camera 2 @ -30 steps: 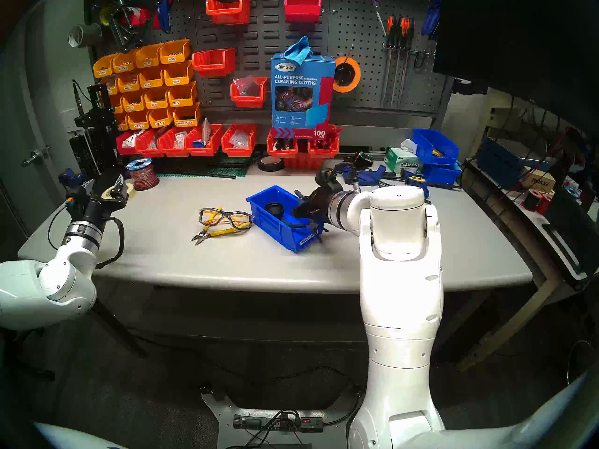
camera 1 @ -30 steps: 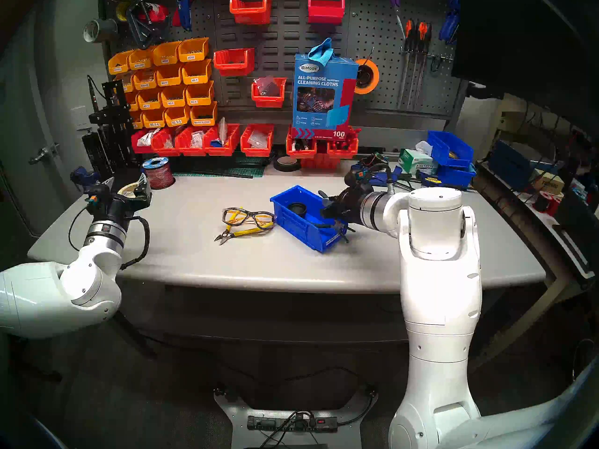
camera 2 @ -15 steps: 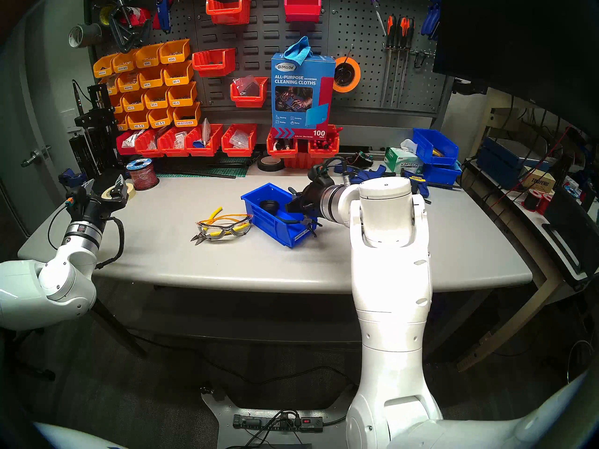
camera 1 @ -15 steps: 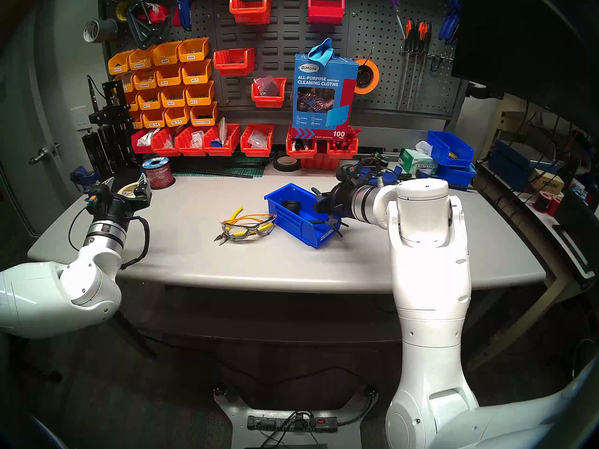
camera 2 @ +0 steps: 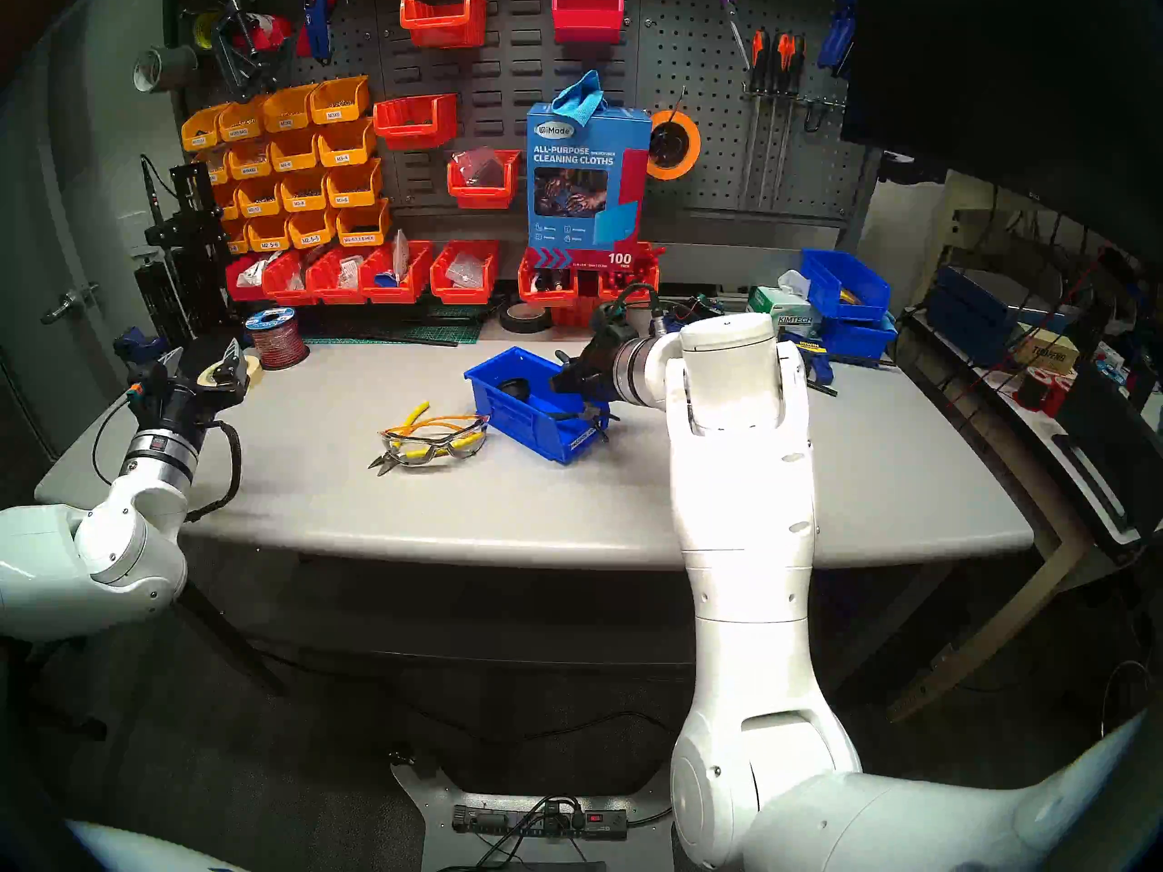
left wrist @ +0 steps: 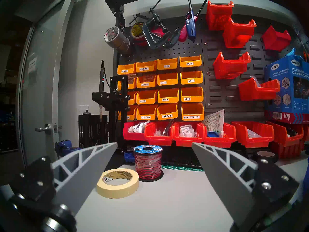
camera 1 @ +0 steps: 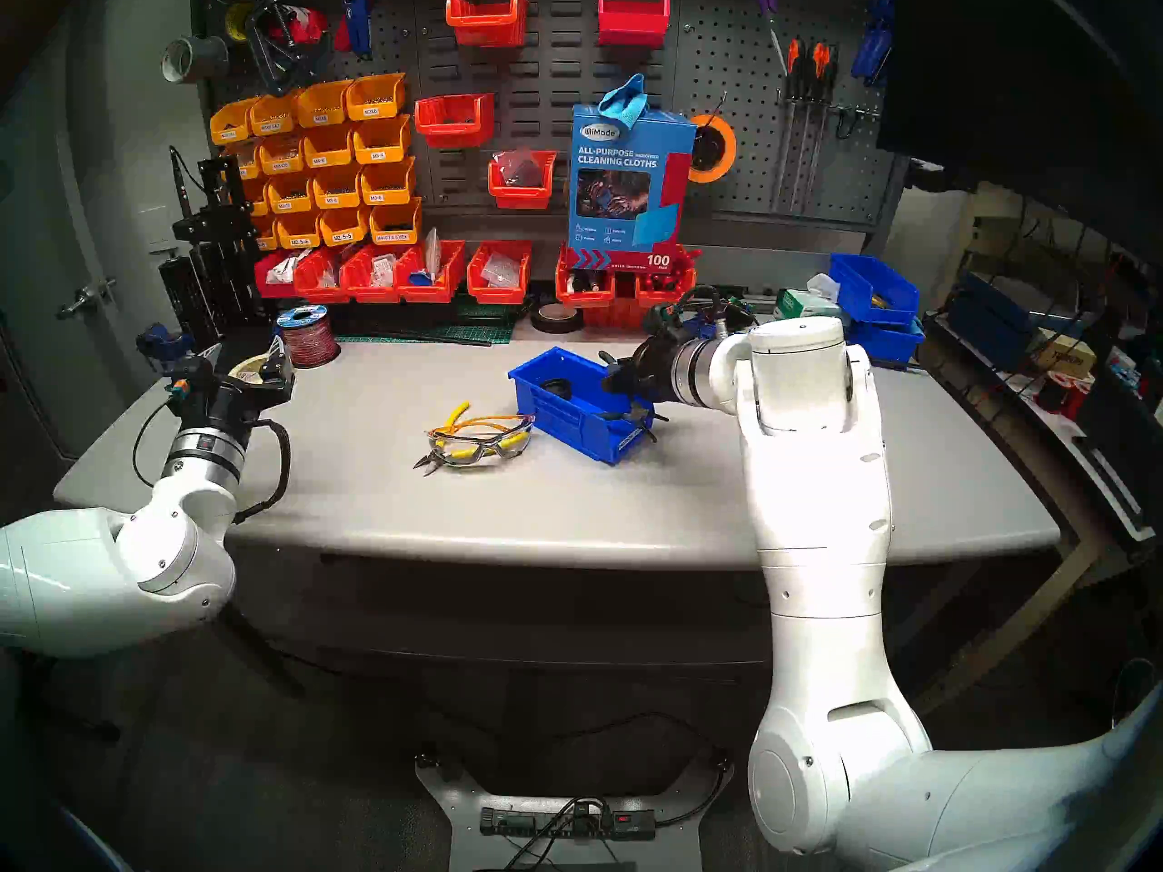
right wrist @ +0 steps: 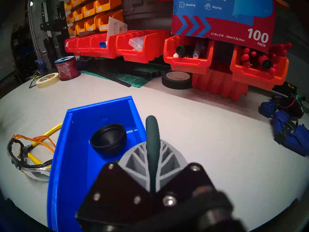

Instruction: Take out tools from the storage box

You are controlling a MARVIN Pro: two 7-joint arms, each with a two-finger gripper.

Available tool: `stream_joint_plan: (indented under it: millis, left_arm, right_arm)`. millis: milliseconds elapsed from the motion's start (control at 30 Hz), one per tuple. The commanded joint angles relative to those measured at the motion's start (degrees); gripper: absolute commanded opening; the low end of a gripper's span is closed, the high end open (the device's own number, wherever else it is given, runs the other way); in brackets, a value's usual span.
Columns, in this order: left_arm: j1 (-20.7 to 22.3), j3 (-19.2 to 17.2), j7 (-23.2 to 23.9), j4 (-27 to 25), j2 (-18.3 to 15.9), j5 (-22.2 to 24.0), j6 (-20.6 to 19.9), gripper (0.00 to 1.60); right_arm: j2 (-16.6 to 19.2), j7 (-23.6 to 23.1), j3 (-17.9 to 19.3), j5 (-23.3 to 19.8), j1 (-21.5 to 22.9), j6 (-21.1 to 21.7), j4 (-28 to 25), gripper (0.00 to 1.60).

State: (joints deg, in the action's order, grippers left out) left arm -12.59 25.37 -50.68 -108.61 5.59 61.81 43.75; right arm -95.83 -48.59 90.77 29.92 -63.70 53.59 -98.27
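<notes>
The blue storage box (camera 1: 554,414) (right wrist: 71,159) stands mid-table, and a black cup-shaped piece (camera 1: 555,387) (right wrist: 108,139) lies inside it. My right gripper (camera 1: 615,381) (right wrist: 153,148) hovers over the box's right end, shut on one handle of the dark green-handled pliers (right wrist: 151,126). The pliers' head (camera 1: 642,421) hangs at the box's labelled front lip. Left of the box, the safety glasses (camera 1: 481,440) (right wrist: 25,159) lie on the yellow-handled cutters (camera 1: 440,452) (right wrist: 36,158). My left gripper (camera 1: 245,348) (left wrist: 154,143) is open and empty at the table's far left.
A masking tape roll (left wrist: 117,183) and a wire spool (left wrist: 148,161) sit just beyond my left gripper. Red bins (camera 1: 440,273) and a black tape roll (camera 1: 554,317) line the back. Blue clamps (right wrist: 287,131), a tissue box (camera 1: 805,304) and larger blue bins (camera 1: 875,292) crowd the back right.
My right gripper moved left and toward the back with the pliers, and the blue box slid along with it. The glasses tipped down flat onto the cutters. The left arm stayed still.
</notes>
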Motion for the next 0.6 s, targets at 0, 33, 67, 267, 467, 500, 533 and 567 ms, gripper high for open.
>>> stream_joint_plan:
  millis: [0, 33, 67, 267, 467, 500, 533, 567]
  left_arm:
    - [1.0, -0.4, -0.1, 0.0, 0.1, 0.1, 0.1, 1.6]
    - [1.0, -0.4, -0.1, 0.0, 0.1, 0.1, 0.1, 1.6]
    - [1.0, -0.4, -0.1, 0.0, 0.1, 0.1, 0.1, 1.6]
    - [1.0, -0.4, -0.1, 0.0, 0.1, 0.1, 0.1, 1.6]
    - [1.0, -0.4, -0.1, 0.0, 0.1, 0.1, 0.1, 1.6]
    - [1.0, -0.4, -0.1, 0.0, 0.1, 0.1, 0.2, 1.6]
    - [1.0, -0.4, -0.1, 0.0, 0.1, 0.1, 0.2, 1.6]
    - [1.0, -0.4, -0.1, 0.0, 0.1, 0.1, 0.2, 1.6]
  right_arm:
    - [0.5, 1.3, 1.8, -0.2, 6.0, -2.9, 0.7, 0.0]
    - [0.6, 1.4, 1.9, -0.3, 6.5, -3.2, 1.1, 0.0]
    - [0.6, 1.4, 1.9, -0.3, 6.5, -3.2, 1.1, 0.0]
    - [0.7, 1.6, 2.1, -0.5, 9.2, -5.2, 3.6, 0.0]
    - [0.4, 0.9, 1.2, -1.6, 11.7, -6.8, 6.0, 0.0]
    - [0.2, 0.8, 1.0, -1.7, 12.0, -6.9, 6.2, 0.0]
    - [0.0, 0.6, 0.7, -2.0, 12.4, -7.2, 6.5, 0.0]
    - [-0.2, 0.4, 0.4, -2.3, 12.7, -7.4, 6.6, 0.0]
